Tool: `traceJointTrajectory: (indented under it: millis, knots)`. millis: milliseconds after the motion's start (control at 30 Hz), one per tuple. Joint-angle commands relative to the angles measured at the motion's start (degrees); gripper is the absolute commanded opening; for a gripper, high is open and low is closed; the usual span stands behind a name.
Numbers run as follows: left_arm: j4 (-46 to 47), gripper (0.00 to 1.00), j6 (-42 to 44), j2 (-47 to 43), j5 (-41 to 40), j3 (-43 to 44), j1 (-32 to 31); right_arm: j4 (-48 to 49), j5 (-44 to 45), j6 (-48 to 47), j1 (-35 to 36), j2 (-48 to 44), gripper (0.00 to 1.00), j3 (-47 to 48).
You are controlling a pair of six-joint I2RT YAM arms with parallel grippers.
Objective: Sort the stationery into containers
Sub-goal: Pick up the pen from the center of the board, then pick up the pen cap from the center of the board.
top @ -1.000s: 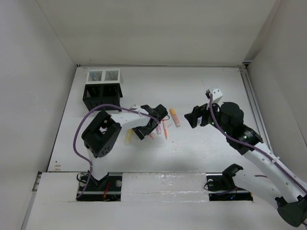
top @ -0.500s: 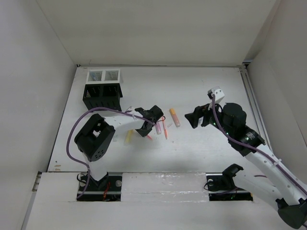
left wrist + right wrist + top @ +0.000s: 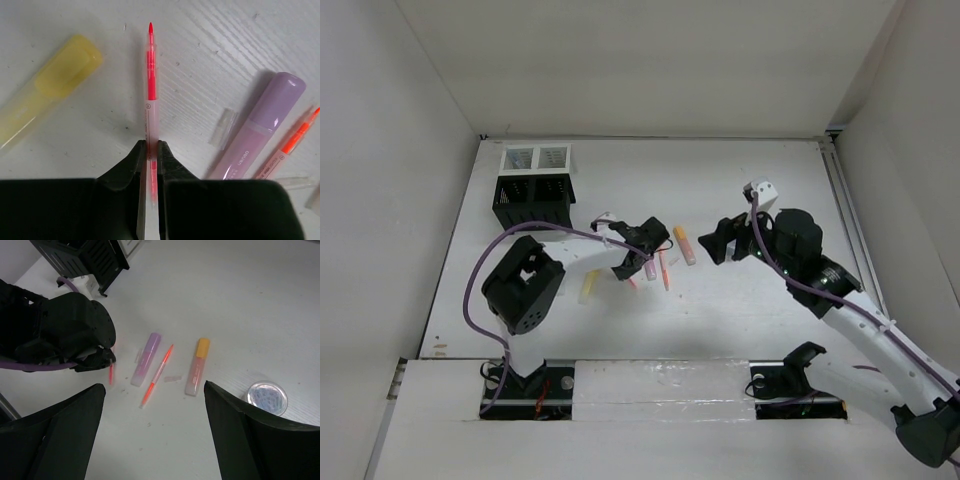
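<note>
My left claw (image 3: 150, 152) is pinched tight on the red pen (image 3: 149, 95). The pen sticks out from between my two fingers (image 3: 127, 170). In my left wrist view its tip points to 12 o'clock. I cannot tell if the pen is up off the table (image 3: 210, 45) or lying on it.

The yellow marker (image 3: 50, 95) lies at 10 o'clock from my pinch, near the pen but not touching it. The purple marker (image 3: 260, 130) lies at 2 o'clock. A small clear cap (image 3: 223, 127) sits between it and the pen. The orange pen (image 3: 292, 145) is just past the purple marker, at 3 o'clock.

My right claw (image 3: 717, 240) is wide and holds nothing. From above, it hangs over the table at 3 o'clock from my left claw. Under it the orange marker (image 3: 196, 367) lies beside the orange pen. A round clear dish (image 3: 267, 396) with small bluish bits in it sits at 4 o'clock from that marker.

The black box (image 3: 533, 203) and the white box (image 3: 536, 158) stand side by side at 10 o'clock from my left claw. The white one is farther back.
</note>
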Motion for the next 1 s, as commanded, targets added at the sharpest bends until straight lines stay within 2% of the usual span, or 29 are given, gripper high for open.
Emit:
traceJointTrajectory:
  millis: [0,100,200,233,300,500,567,667,800,867,967]
  knots:
    - [-5.5,0.0,3.6,-5.1,-7.6,2.6,-0.4,4.5,-1.3,0.5,-0.7,1.5,0.86,1.1]
    - [-4.5,0.0,6.5,-12.5,-10.3,1.5,-0.4,4.5,-1.3,0.5,-0.7,3.6,0.86,2.2]
    - [-1.9,0.0,15.5,-18.7,-10.9,-0.4,-0.4,4.5,-0.3,0.5,-1.2,6.5,0.86,3.2]
    - [2.1,0.0,20.2,-22.1,-7.3,-1.1,0.3,4.5,0.4,0.5,-1.2,7.4,0.85,3.2]
    - [3.2,0.0,31.1,-24.5,-3.3,-1.1,1.6,5.0,0.4,0.5,-1.2,10.0,0.85,5.0]
    - [2.1,0.0,46.6,-34.6,1.8,-0.6,1.6,3.7,5.5,1.0,2.9,22.5,0.83,9.4]
    - [1.3,0.0,51.5,-37.9,3.7,-1.1,1.6,3.0,7.4,3.3,3.6,26.6,0.79,11.4]
    - [2.2,0.0,54.3,-43.0,4.3,-3.8,1.6,-0.1,15.5,8.0,5.6,29.8,0.7,13.3]
    - [9.2,0.0,55.7,-50.1,4.3,-10.5,1.6,-0.6,28.1,19.8,10.2,30.4,0.7,13.4]
    - [9.7,0.0,55.7,-51.6,5.2,-12.0,1.6,-3.8,34.0,22.4,11.7,31.1,0.7,14.4]
    - [9.7,0.0,55.2,-52.2,5.7,-12.5,1.6,-6.8,35.7,30.8,11.7,32.7,0.7,15.6]
